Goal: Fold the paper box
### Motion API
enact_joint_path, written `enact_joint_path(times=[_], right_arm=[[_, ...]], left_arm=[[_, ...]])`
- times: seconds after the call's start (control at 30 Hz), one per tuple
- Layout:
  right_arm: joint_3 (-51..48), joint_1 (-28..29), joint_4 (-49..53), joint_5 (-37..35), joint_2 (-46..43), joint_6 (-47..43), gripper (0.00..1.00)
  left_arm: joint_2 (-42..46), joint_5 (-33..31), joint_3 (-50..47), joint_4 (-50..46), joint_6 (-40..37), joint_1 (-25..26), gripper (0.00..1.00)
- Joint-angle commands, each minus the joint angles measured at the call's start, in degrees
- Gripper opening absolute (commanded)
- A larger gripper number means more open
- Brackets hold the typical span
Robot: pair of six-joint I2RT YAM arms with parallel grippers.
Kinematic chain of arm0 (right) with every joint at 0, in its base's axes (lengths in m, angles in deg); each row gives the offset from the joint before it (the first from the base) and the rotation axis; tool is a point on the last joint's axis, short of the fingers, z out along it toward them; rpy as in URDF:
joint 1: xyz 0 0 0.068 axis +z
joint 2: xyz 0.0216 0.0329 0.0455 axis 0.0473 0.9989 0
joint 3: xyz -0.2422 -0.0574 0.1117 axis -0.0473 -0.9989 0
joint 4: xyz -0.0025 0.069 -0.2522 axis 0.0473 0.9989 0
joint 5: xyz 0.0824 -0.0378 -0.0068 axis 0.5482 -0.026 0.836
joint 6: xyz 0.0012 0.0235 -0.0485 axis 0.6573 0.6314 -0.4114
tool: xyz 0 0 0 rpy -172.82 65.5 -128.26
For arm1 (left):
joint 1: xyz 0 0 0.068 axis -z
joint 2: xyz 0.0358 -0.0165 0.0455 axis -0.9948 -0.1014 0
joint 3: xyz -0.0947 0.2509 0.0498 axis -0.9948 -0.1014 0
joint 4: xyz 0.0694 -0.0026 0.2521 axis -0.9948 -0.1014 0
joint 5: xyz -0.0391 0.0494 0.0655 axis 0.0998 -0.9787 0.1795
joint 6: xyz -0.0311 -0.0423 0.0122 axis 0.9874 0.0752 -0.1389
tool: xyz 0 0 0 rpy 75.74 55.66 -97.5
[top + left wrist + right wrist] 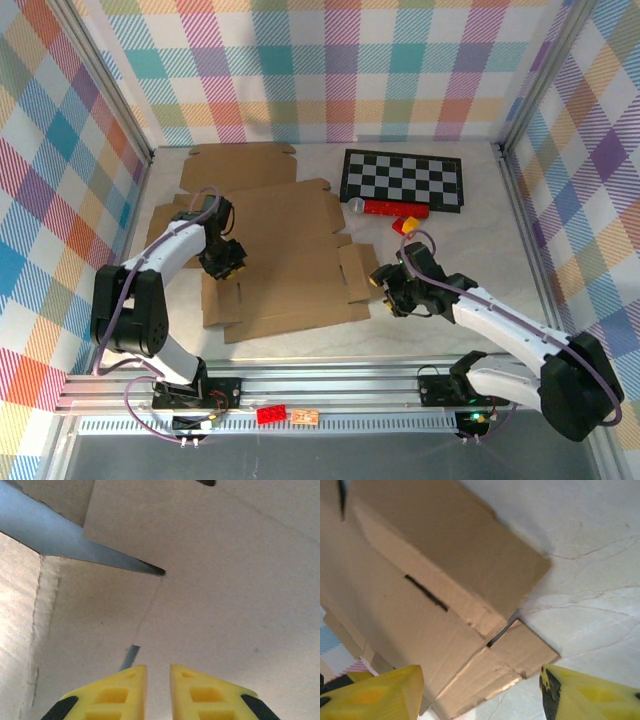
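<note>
Left hand (158, 672) hangs over the 9 o'clock edge of the paper box (285, 260), its yellow fingers almost together with a slim gap between them. I cannot tell whether any cardboard is nipped there. Right hand (480, 680) sits at the 3 o'clock side with its fingers well apart, gripping nothing, and the small side flap (357, 272) lies just beyond them.

On the counter (450, 250), the box is the largest thing. It is a cut and creased cardboard blank lying mostly flat, a little toward 9 o'clock of centre. Only the 3 o'clock side wall is partly raised and no flap is tucked, so by my judgement the folding has barely begun. The walls are yet to be fully raised, the side flaps turned in and the lid closed. Both hands look placed to start on opposite side flaps.

Its outline is nearly as wide as it is deep, so the long axis is hard to call. I would put it roughly from 12 to 6 o'clock. The main creases cross it from 9 to 3, tipped so the 3 o'clock end sits slightly farther back. The side flaps point out toward 9 and 3.

A second cardboard sheet (240, 165) lies flat at 11 o'clock, and a checkerboard (403, 180) at 1 o'clock.
</note>
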State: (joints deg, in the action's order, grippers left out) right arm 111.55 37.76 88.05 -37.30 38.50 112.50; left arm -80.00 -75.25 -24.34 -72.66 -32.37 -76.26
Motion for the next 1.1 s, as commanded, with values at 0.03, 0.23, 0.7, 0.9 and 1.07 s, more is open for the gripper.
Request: enact_joint_path(times=[0.03,0.23,0.7,0.9,1.07], right_arm=[[-4.0,0.6,-11.7,-0.1,2.1,6.4,0.61],[-7.7,1.6,-19.6,-0.8,5.3,9.4,0.61],[-11.3,2.9,-33.9,-5.3,11.5,8.4,0.55],[-13.2,2.9,-41.0,-7.1,13.8,8.5,0.52],[-12.1,2.9,-44.7,-7.7,15.3,8.0,0.51]], left_arm=[[-1.9,0.5,1.4,-0.2,-3.3,-1.6,0.17],[-4.9,0.0,-0.5,1.2,-3.8,-1.6,0.15],[-8.5,-2.6,-3.0,2.2,-5.4,-1.6,0.12],[-10.3,-4.1,-2.9,2.2,-6.3,-1.4,0.1],[-10.8,-4.7,-2.3,2.2,-6.4,-0.9,0.09]])
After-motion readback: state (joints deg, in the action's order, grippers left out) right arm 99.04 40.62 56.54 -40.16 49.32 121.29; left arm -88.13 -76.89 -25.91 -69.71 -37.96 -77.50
